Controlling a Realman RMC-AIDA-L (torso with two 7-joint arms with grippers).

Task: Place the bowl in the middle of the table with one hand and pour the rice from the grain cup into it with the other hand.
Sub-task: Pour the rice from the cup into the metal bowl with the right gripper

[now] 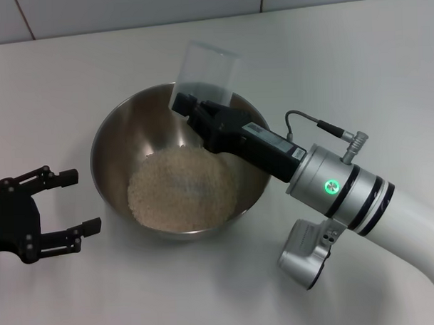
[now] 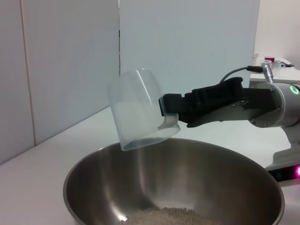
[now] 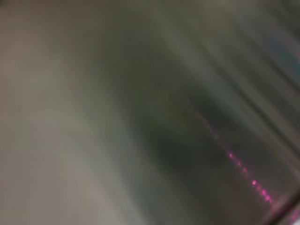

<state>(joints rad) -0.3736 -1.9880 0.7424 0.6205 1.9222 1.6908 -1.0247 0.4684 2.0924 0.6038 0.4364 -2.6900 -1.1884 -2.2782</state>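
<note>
The steel bowl (image 1: 109, 148) stands in the middle of the white table (image 1: 356, 65) with a pale heap of rice (image 1: 182, 189) in its bottom. My right gripper (image 1: 183, 106) is shut on the clear grain cup (image 1: 207, 74) and holds it tilted over the bowl's far rim; the cup looks empty. In the left wrist view the cup (image 2: 136, 110) hangs above the bowl (image 2: 93, 185), held by the right gripper (image 2: 171, 112), and rice (image 2: 173, 216) shows at the bottom. My left gripper (image 1: 79, 203) is open and empty just left of the bowl.
A wall (image 1: 126, 9) runs along the table's far edge. The right arm (image 1: 361, 200) reaches in from the lower right across the table. The right wrist view is a blur that shows nothing clear.
</note>
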